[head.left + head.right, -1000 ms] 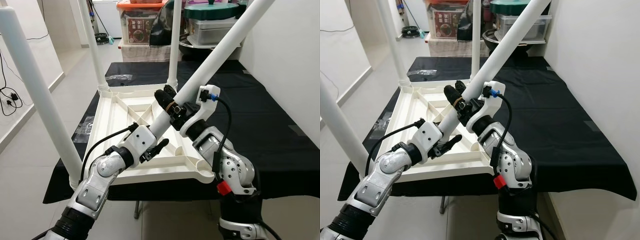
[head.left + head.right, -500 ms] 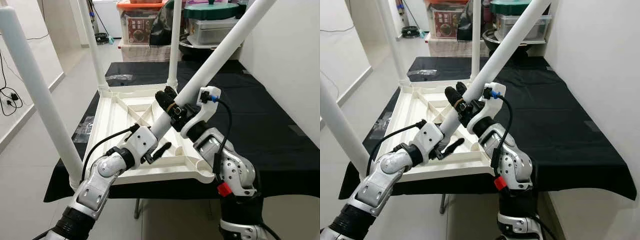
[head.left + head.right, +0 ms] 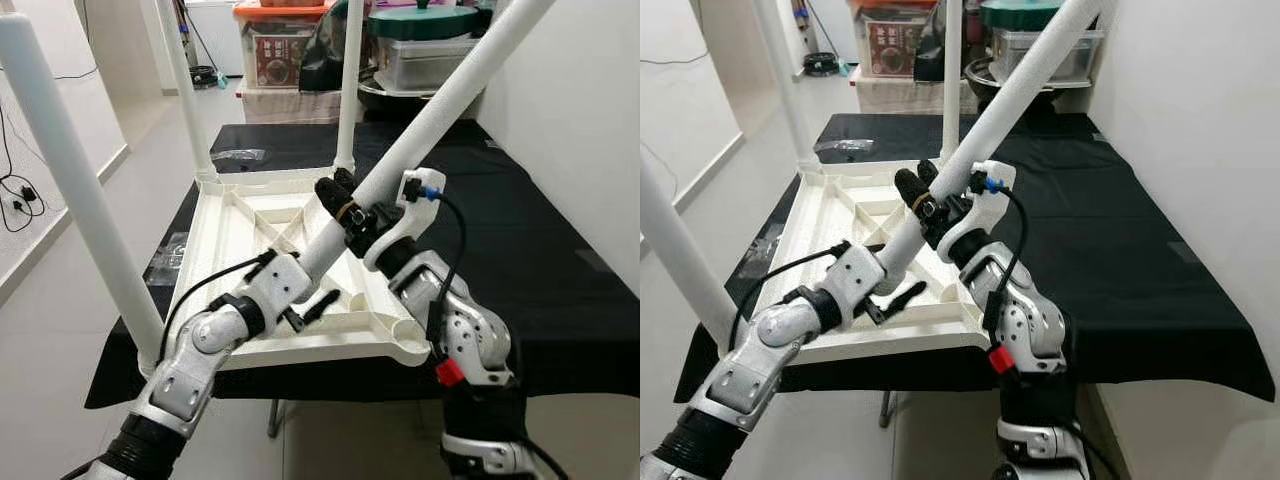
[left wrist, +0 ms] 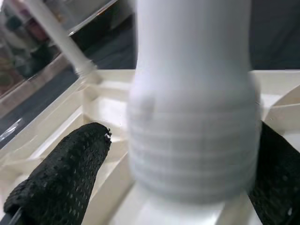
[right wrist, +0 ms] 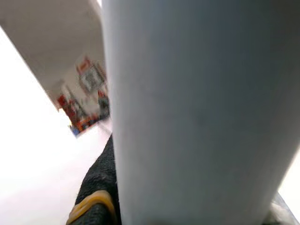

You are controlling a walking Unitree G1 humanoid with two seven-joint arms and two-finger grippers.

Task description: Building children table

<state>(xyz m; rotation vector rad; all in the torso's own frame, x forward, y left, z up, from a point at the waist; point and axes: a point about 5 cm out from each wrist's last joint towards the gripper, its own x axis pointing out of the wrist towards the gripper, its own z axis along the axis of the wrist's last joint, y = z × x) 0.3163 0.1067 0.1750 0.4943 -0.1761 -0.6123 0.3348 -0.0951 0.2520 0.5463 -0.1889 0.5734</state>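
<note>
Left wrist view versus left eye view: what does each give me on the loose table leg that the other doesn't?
Left wrist view: the leg's ribbed, threaded end between the left gripper jaws, just above the tabletop underside.

Left eye view: the right gripper clamped higher up the slanted leg, three legs already standing, and the unfilled near-right corner socket.

Both: the white leg and upturned tabletop.

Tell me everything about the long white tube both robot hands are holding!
The long white plastic table leg is a smooth round tube with a ribbed, threaded lower end. It leans steeply over the upside-down white tabletop. The right gripper clamps its lower part; the left gripper's fingers sit either side of the ribbed end.
</note>
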